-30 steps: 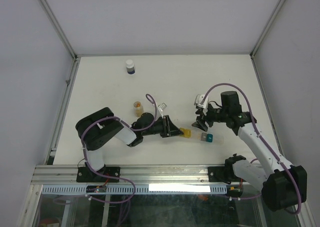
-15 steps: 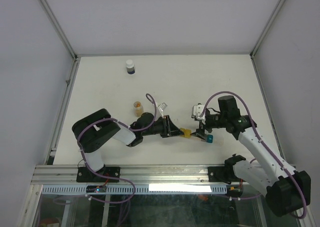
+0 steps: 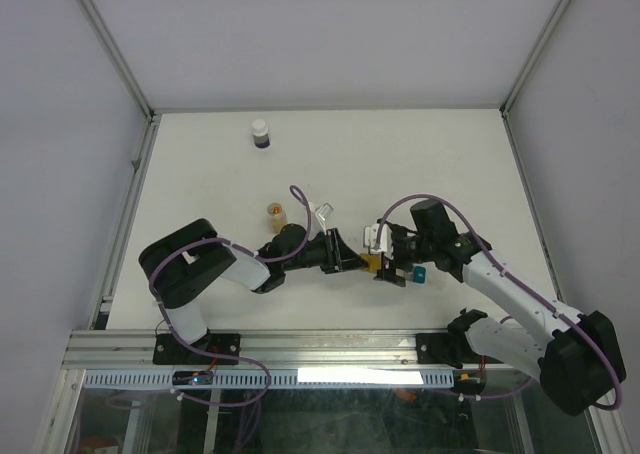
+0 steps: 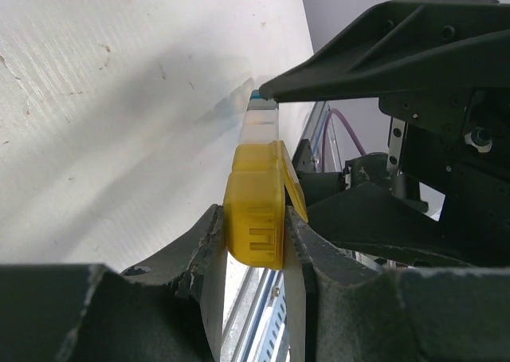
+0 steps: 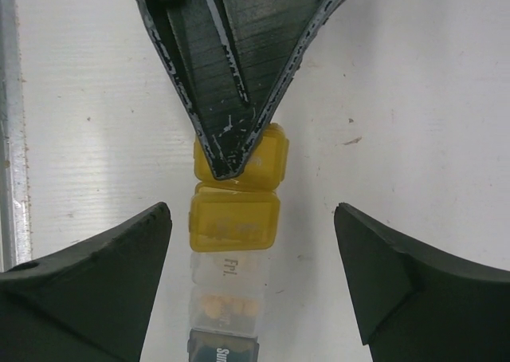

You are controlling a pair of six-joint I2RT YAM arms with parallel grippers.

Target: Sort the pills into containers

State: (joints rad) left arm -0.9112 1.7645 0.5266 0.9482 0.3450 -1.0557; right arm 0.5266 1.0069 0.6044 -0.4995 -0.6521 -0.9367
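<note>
The containers [image 5: 231, 266] form a short row held above the white table: a yellow box [image 5: 233, 218], a clear one marked "Fri.", a clear one holding orange pills [image 5: 227, 304], and a teal one [image 5: 223, 350]. My left gripper [image 4: 251, 218] is shut on the yellow box [image 4: 255, 210], pinching its end; it [image 3: 350, 259] is raised above the table. My right gripper [image 5: 251, 218] is open wide, one finger on each side of the row near the yellow box, touching nothing. From above it [image 3: 388, 259] sits over the row, and the teal box [image 3: 420, 273] shows beside it.
A small vial of orange pills [image 3: 275, 212] and a clear piece [image 3: 323, 214] sit just behind my left arm. A white bottle with a dark band [image 3: 260, 134] stands at the back left. The table's metal front rail [image 3: 330, 346] runs close by.
My right gripper has moved left from beside the teal box to over the yellow end of the row, and its jaws have spread wider. The left gripper has kept its hold.
</note>
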